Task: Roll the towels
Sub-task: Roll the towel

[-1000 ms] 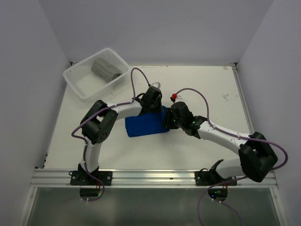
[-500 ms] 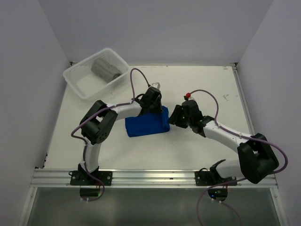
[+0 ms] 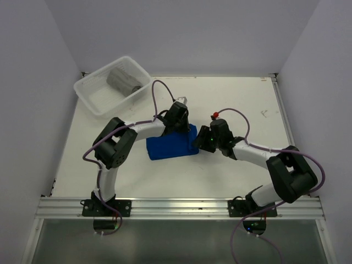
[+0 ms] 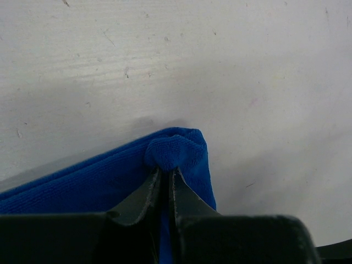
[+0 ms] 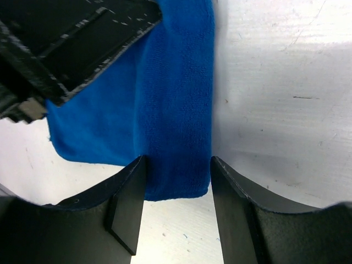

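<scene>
Rolling the blue towel (image 3: 165, 148): left fingers (image 4: 144, 195) pinch its corner; right fingers (image 5: 127, 203) stand apart at its edge and should probably grab next.

Left arm (image 3: 137, 129) rises from its base at lower left of the top view, elbow bent at centre left, forearm reaching right and up to frame centre. Left gripper (image 4: 163, 171) points down, jaws pinched nearly together on a bunched corner of the blue towel (image 4: 181, 151). Right arm (image 3: 253, 154) goes from its base at lower right, elbow folded at right, forearm stretched low and left toward centre. Right gripper (image 5: 177, 162) has its jaws parted, one on each side of the towel's edge strip. The two grippers sit close together, not touching.
</scene>
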